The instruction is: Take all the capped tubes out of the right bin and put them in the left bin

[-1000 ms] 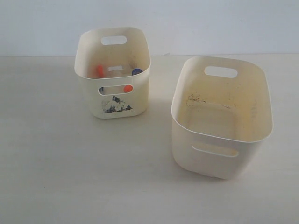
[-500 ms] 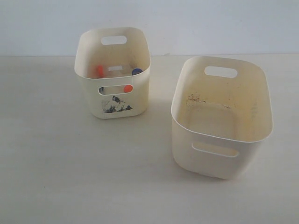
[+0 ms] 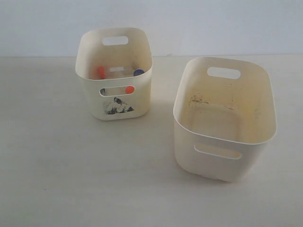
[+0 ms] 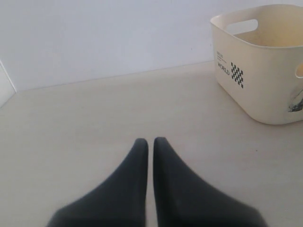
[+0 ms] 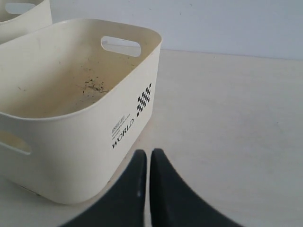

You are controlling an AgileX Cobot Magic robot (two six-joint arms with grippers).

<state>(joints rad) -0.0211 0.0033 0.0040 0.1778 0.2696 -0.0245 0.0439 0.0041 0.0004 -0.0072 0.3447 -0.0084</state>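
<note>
Both pairs of my fingers are pressed together on nothing: my left fingers [image 4: 146, 151] are held well above the bare table [image 3: 57, 179], well apart from the left bin [image 3: 142, 99], and my right fingers [image 5: 143, 161] are held up short of the right bin [image 3: 222, 165]. The capped tubes are in the left bin. Over its rim I can see an orange-red cap [image 3: 101, 72] and a blue cap [image 3: 138, 73], and a second orange-red cap [image 3: 129, 89] shows through the front handle slot. A dab of blue at the slot's other end may be the fourth tube, though it is too small for me to be sure. The right bin holds no tube that I can find. Its inside shows only dark specks on the wall, but the part of its floor behind the near wall is hidden from me in both views. Going by that, I judge the moving done, or very nearly so, with at most a check of that hidden corner left.
</note>
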